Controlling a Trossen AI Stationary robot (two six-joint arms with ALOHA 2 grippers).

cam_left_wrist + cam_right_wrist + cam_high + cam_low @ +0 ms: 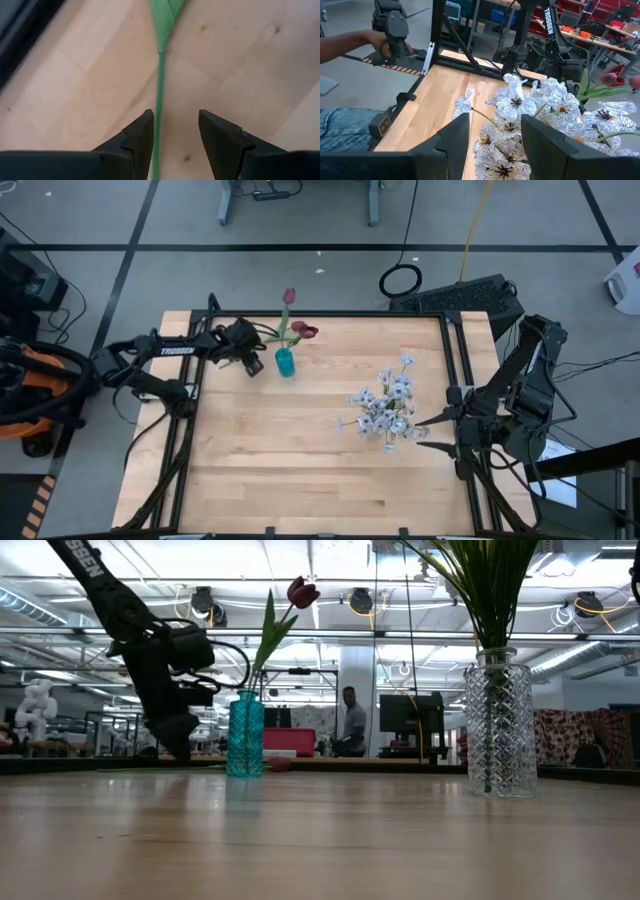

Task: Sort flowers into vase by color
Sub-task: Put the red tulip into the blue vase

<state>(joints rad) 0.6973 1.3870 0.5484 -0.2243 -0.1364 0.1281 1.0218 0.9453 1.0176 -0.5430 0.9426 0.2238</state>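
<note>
While the right tool (440, 420) idled open beside the white flower spray (385, 408), the left tool (175, 132) sat open astride a green stem (160, 85) lying on the worktop (300, 470); stem ran lengthwise between its fingers toward the teal vase (285, 363) at 3 o'clock.

The desk (300, 460) is pale blond wood with a faint grain, framed in black. A small vase (285, 363) is teal — it carries a dark red tulip (289, 296) on a green stem. A second dark red bud (305, 331) lies beside it. The white blossoms (520, 107) are veined in black with yellowish centres — their vase (498, 725) is clear, diamond-patterned glass.
</note>
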